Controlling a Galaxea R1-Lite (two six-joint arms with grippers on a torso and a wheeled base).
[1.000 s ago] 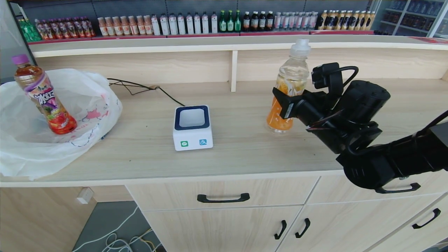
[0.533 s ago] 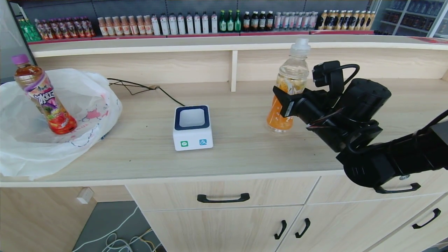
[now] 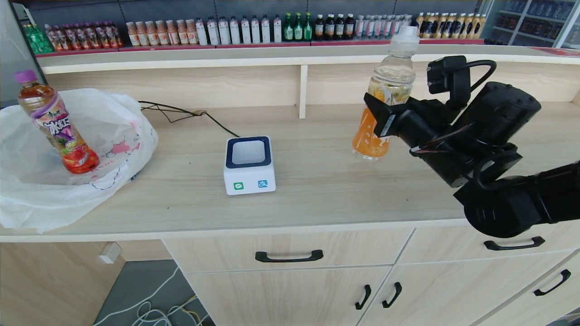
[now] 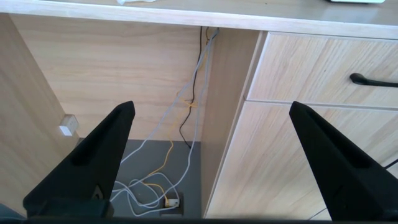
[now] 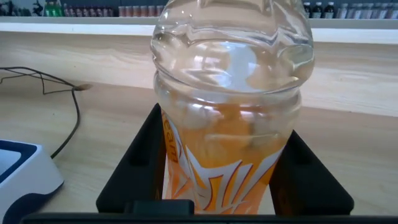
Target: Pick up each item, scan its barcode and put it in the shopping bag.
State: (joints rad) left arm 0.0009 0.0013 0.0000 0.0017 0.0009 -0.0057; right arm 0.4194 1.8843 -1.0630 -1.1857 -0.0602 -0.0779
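Observation:
An orange drink bottle [image 3: 389, 83] with a pale cap hangs slightly tilted just above the right part of the counter [image 3: 317, 190]. My right gripper [image 3: 379, 118] is shut on its middle, one finger on each side of the label [image 5: 230, 124]. The white scanner box [image 3: 248, 164] with a dark-rimmed window stands mid-counter, to the bottle's left, and its corner [image 5: 18, 180] appears in the right wrist view. The white plastic shopping bag [image 3: 104, 149] lies at the left end. A red tea bottle [image 3: 56, 124] with a purple cap leans in it. My left gripper [image 4: 211, 162] is open below the counter, facing the cabinet front.
A black cable [image 3: 181, 113] runs from the scanner to the back wall. A raised ledge [image 3: 272, 56] borders the counter's far side, with several drink bottles on shelves behind. Drawers and doors with black handles [image 3: 289, 256] lie below. Bare counter stretches between scanner and bag.
My right gripper has risen and shifted slightly right, lifting the orange drink bottle off the counter. The scanner, bag and tea bottle stay put.

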